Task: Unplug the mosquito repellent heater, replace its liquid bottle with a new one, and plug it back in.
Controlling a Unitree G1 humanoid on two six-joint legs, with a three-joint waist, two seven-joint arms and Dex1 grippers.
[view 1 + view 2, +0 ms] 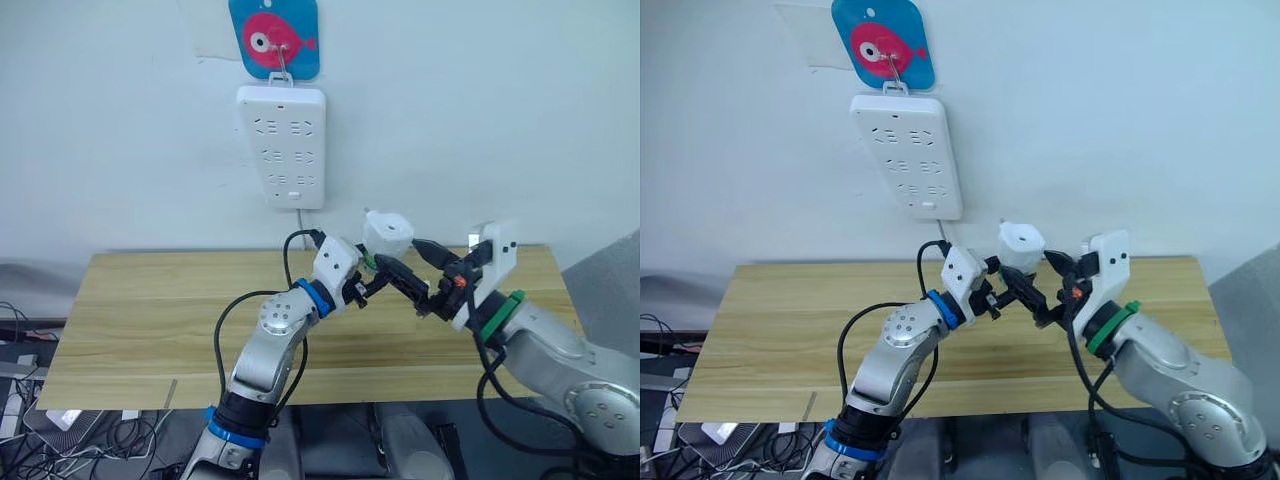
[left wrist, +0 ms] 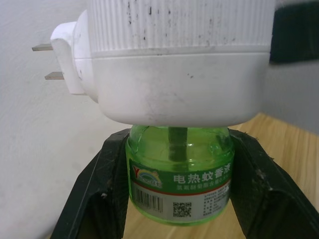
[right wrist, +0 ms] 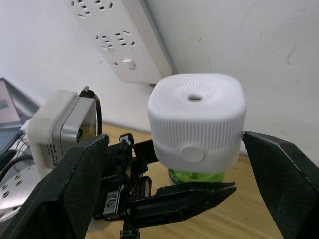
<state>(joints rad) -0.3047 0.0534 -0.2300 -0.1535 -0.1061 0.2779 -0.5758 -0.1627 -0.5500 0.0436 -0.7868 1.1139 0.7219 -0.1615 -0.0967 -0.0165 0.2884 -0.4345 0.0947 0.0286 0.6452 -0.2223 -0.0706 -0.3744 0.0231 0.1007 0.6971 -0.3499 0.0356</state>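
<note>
The white mosquito repellent heater (image 1: 388,235) hangs unplugged above the table, vent hole up, its two prongs (image 2: 49,62) bare. Its liquid bottle (image 2: 179,174), green and translucent with a wick inside, sits in the heater's underside. My left gripper (image 2: 178,142) is shut on that bottle, one black finger pressed to each side. From the other side, my right gripper (image 3: 174,139) stands open around the heater (image 3: 197,119), its fingers (image 3: 65,184) spread wide and apart from the casing. The new one is out of view.
A long white power strip (image 1: 282,145) hangs on the wall behind, under a blue and pink fish hook (image 1: 273,38), its cord dropping behind the wooden table (image 1: 150,310). Cables lie on the floor at the left.
</note>
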